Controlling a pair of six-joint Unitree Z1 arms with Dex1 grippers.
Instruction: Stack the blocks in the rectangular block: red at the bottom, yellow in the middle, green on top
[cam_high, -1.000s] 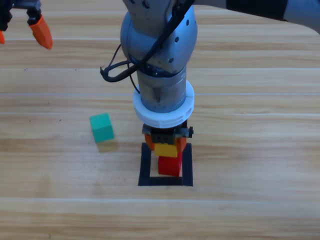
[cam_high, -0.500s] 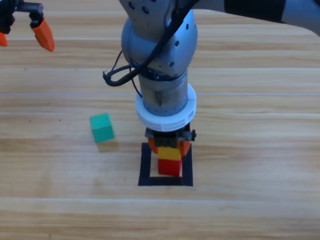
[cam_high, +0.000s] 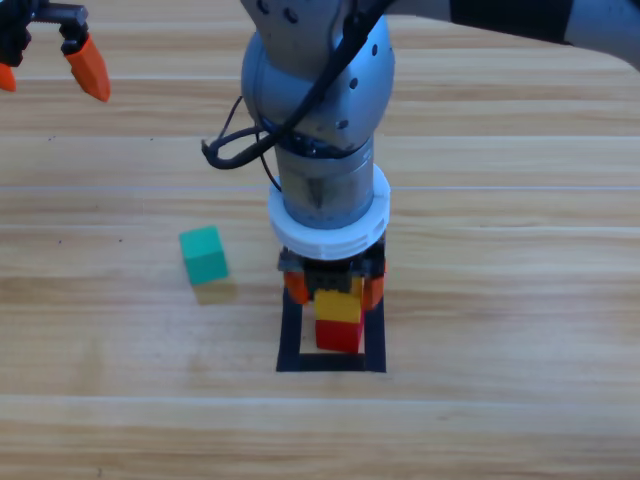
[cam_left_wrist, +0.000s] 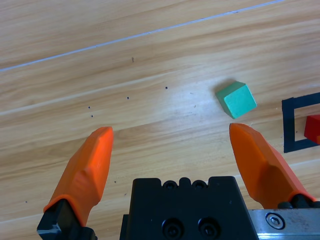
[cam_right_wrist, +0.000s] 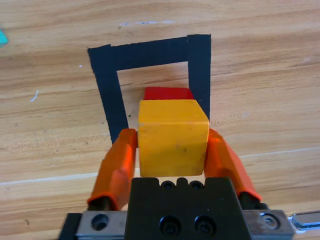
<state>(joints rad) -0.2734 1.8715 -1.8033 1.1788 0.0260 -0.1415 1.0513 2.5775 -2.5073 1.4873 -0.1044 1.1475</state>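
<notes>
The right gripper (cam_right_wrist: 172, 150) is seen with its orange fingers (cam_right_wrist: 119, 162) standing narrow at either side of the yellow cube (cam_right_wrist: 173, 141); in the right wrist view they appear to touch its side faces, though whether the grip is firm or just being let go cannot be told. The yellow cube is held square over the red cube (cam_high: 339, 336), apparently resting on it, so that the second layer is lined up before release. Only a strip of red is shown behind the yellow in the wrist view. The red cube is placed inside the tape square (cam_high: 291, 345), as the base of the stack, towards its near edge in the high view. The right arm is brought straight down from above, so much of the square is hidden under the wrist.

The green cube (cam_high: 204, 254) is left on the wood to the left of the square, well apart from it, upright and untouched; it is judged to be the next thing to be fetched. The left gripper (cam_left_wrist: 170, 160) is kept at the far left corner of the table, its fingers spread wide and holding nothing, out of the way of the stack
</notes>
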